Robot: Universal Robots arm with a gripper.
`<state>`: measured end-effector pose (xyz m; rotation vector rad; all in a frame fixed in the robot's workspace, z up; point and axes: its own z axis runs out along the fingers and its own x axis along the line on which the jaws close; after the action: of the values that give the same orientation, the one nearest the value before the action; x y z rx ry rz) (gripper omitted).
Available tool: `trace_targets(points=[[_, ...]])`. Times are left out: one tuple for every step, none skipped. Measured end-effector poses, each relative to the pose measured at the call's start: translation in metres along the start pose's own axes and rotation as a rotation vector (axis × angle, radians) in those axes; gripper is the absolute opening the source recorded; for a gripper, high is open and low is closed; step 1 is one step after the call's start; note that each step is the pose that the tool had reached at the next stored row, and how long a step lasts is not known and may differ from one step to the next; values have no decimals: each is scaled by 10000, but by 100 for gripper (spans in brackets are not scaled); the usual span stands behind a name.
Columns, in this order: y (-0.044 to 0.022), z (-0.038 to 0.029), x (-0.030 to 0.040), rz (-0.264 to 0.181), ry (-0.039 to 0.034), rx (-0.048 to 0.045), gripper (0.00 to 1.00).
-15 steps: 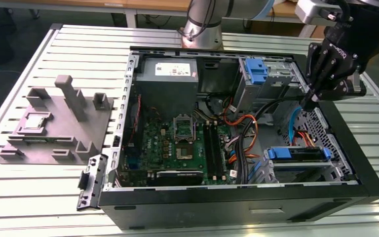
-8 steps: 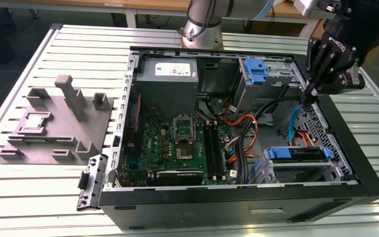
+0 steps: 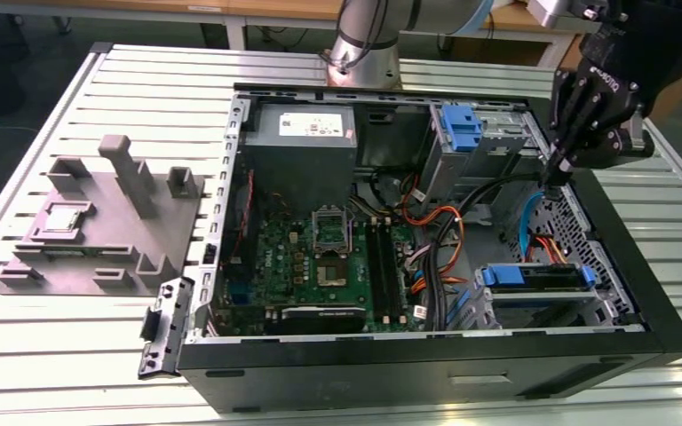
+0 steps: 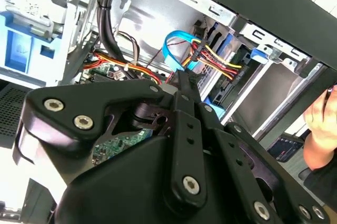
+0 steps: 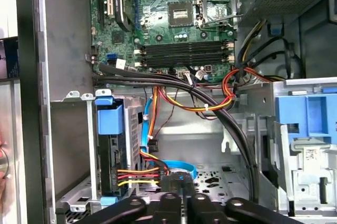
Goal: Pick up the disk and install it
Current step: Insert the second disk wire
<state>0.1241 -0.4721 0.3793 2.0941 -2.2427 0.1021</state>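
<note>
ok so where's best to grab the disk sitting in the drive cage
Probably by the blue carrier frame on the disk's exposed top edge, coming straight down through the case's open side: the metal cage walls its flat faces, leaving that edge for the pincer.

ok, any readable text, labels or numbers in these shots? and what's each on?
None can be read.
Power supply label: print too small.
White sticker beside the blue bracket, first wrist view: blurred.
White marking on the gripper, exterior view: unreadable.
Motherboard print: too small.
</note>
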Motion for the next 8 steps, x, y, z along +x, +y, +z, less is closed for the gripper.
trace_targets(points=[[0,8,-1,2,43,3,16],[0,17,-2,2,80,6,23],[0,27,-3,3,108,8,23],[0,37,-4,3,126,9,23],[0,46,-6,4,131,9,30],[0,52,-8,3,132,9,30],[0,56,-10,3,132,9,30],[0,57,-10,4,131,9,30]])
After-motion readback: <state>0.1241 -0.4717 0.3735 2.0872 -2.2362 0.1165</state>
